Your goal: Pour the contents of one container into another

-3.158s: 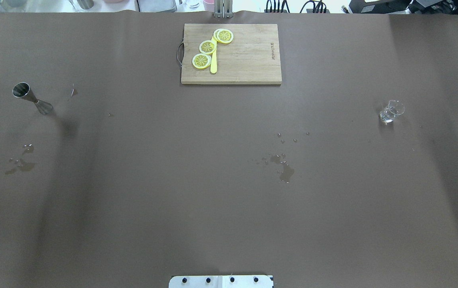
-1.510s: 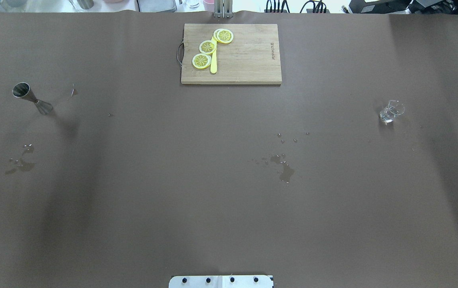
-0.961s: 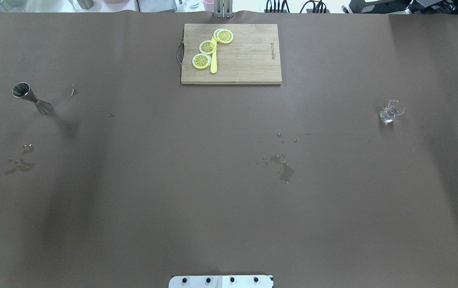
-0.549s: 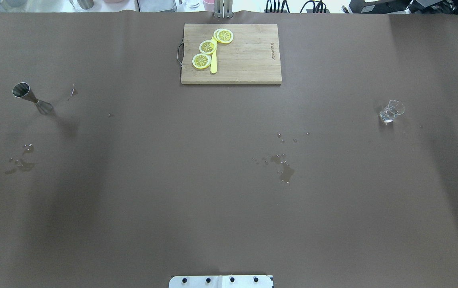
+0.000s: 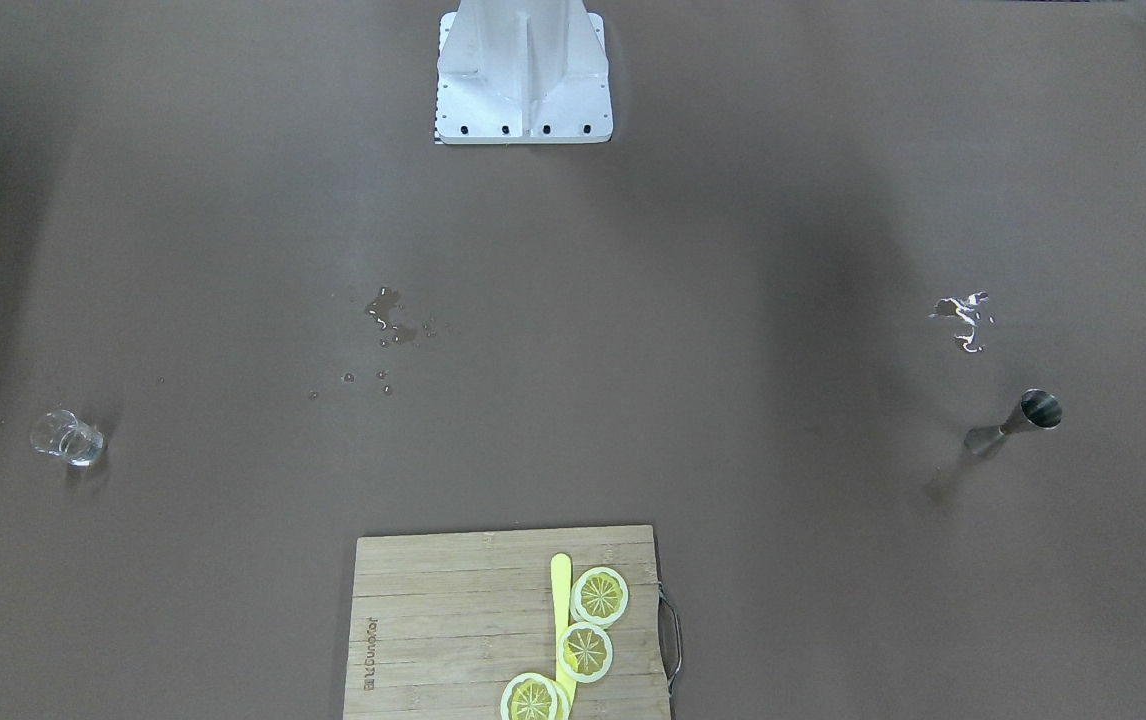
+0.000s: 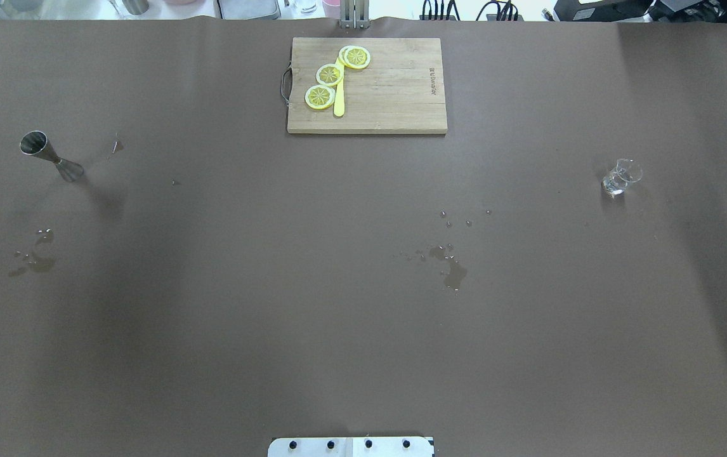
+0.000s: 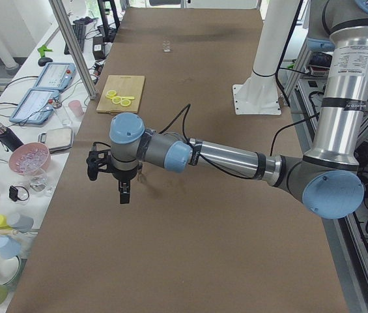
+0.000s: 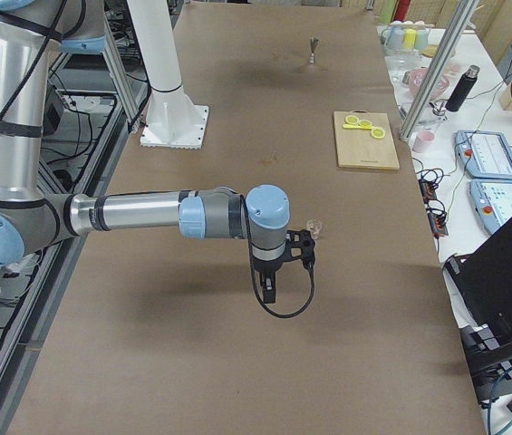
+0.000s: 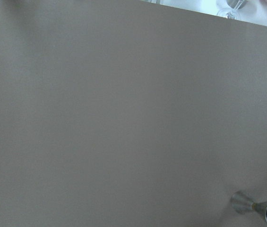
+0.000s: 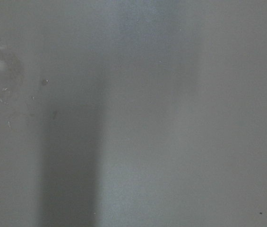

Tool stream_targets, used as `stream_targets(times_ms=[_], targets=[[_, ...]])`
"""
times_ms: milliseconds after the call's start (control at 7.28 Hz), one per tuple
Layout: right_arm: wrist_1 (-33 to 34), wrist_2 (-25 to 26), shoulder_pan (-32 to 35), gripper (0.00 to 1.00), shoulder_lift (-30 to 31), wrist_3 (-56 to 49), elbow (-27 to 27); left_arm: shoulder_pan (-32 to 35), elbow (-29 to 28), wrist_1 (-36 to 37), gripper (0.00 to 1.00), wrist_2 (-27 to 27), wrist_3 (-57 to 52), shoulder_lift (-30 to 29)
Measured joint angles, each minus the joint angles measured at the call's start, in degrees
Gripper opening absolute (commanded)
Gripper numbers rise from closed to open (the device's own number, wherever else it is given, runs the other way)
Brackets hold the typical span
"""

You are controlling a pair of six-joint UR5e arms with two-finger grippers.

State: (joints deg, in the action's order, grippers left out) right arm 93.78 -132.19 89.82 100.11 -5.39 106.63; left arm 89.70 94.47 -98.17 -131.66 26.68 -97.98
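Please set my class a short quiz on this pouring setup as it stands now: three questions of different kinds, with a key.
1. True or false: the metal jigger stands on the robot's left side of the table.
2. The lemon slices lie on: A the cutting board; B the bare table; C a plate.
3. In a few words: is the small glass held in any jaws?
Key: 1 true. 2 A. 3 No; it stands alone on the table.
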Motion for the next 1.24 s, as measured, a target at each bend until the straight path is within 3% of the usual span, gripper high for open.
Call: stream_targets(times_ms=[687, 1236], targets=[[0.0, -0.2, -0.1, 1.0, -1.8, -0.6, 0.4, -9.6, 5.7, -3.1, 0.97, 11.4, 18.5, -2.6], [-1.4, -0.3, -3.1, 1.0, -2.8, -0.6, 0.4, -21.1, 9.5, -6.3, 0.97, 30.1, 34.3, -2.3]])
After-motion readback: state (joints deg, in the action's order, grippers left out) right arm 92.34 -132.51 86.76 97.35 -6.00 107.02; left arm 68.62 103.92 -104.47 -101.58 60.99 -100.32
